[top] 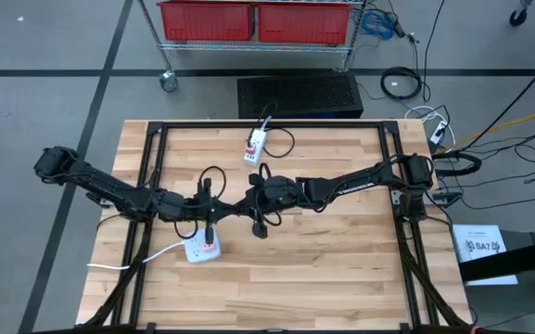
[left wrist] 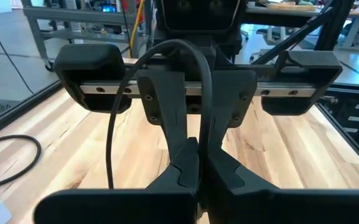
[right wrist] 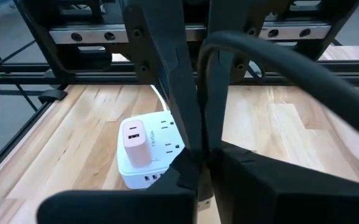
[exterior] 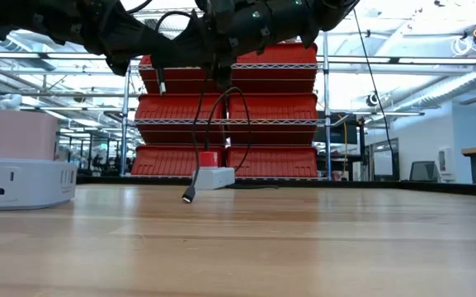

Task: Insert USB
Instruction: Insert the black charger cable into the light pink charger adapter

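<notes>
Both claws up off the wooden surface [top: 323, 269] near centre, tips almost meeting. Left claw [top: 210, 219] clamped on the black USB cable [exterior: 198, 136], fingers [left wrist: 188, 158] pinched tight with the cable looping over them. Right claw [top: 260, 199] closed down on the same cable, fingers [right wrist: 188, 124] squeezed against the black cord in the right wrist view. In the low view, cable hanging in a loop below the arms, free USB plug [exterior: 189, 196] dangling just above the wood, not inserted. White round power strip [top: 200, 249] with pink charger block [right wrist: 134, 143] plugged on top, sitting at roughly 8 o'clock from surface centre, just below the left claw in the high view; white cord [top: 142, 256] trailing off toward 9 o'clock. Second white power strip [top: 255, 147] with a red part at 12 o'clock near the far edge, well apart from both claws. Red bins [exterior: 225, 107] on a rack beyond the surface.
</notes>
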You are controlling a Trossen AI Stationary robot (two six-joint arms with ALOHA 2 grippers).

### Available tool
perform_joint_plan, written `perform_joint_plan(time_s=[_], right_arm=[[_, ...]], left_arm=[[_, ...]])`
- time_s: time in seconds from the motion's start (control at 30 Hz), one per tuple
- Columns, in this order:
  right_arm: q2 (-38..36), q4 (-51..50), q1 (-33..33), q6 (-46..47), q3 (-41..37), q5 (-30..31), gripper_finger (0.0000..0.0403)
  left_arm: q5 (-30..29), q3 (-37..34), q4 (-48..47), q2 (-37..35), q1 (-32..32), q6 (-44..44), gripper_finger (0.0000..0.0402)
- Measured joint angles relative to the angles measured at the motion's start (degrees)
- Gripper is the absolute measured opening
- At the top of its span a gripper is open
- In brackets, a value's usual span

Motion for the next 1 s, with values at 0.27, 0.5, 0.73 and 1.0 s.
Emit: perform_joint_plan(time_s=[0.27,0.5,0.73,1.0], right_arm=[[0.0,0.07,0.15,-0.02,0.0,0.92,0.0001],[-0.26,-1.67,0.15,-0.44,0.0,1.14,0.0001],[-4.22,-9.62,0.15,-3.89,0.0,4.13,0.0],[-8.37,-16.68,-0.76,-5.39,0.02,4.59,0.0]], left_arm=[[-1.23,2.17,0.42,0.0,0.04,2.4,0.0088],[-5.7,3.55,1.52,-1.64,-1.41,12.22,0.0125],[-8.61,4.32,-15.98,-9.2,-10.43,7.5,0.0111],[-11.38,10.02,-46.33,-6.81,-24.58,-20.52,0.0008]])
